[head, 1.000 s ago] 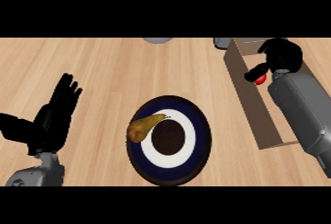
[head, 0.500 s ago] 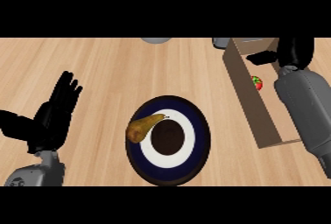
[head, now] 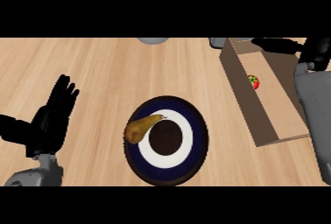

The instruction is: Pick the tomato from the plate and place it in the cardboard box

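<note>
One small red tomato point(head: 253, 82) with a green top, one open brown cardboard box point(head: 276, 131), one round plate point(head: 195, 162) with a dark blue rim, white ring and dark centre, one yellow-brown pear point(head: 139, 127), one grey rounded object point(head: 153, 40) at the top edge, two black hands: left point(head: 50, 120), right point(head: 304, 48)

Red-green tomato point(head: 253, 82), brown cardboard box point(head: 271, 109), navy-white ringed plate point(head: 194, 127) — yellow-brown pear point(head: 139, 128)

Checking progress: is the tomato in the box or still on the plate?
In the box: the tomato lies on its floor; the plate holds only a pear.
</note>
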